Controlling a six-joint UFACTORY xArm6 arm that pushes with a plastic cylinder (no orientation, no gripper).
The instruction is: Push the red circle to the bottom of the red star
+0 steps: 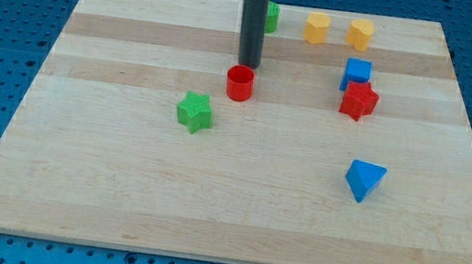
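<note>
One tip only — my tip (247, 65) just above the red circle (239, 83), no fingers.

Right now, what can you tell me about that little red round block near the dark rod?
The red circle is a short, glossy, plastic-looking cylinder with a hollow top, standing upright on the wooden board. My tip sits just above it in the view, at or very near its rim. The green star lies apart to its lower left, and the red star is well off to the view's right.
</note>
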